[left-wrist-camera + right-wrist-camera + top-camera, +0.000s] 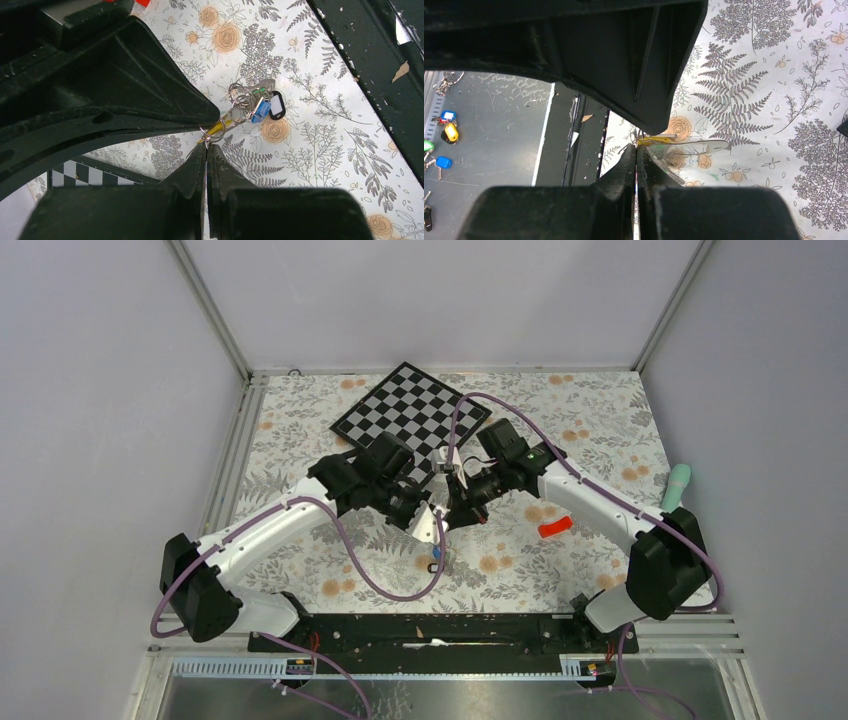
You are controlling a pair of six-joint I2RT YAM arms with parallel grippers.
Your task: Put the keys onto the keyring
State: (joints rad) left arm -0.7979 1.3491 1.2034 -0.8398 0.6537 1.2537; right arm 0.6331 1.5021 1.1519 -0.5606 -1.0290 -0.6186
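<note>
Grey keyring [689,147] clamped in right pincer [636,148], left pincer [207,146] clenched, dangling keys [250,102] clearest from left wrist

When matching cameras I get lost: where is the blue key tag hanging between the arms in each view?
Top: blue key tag, centre, under the meeting jaws.
Left wrist: the tag right of centre, beside a black tag.
Right wrist: not in it; far-left blue tags are others.
Shared: black rail.
</note>
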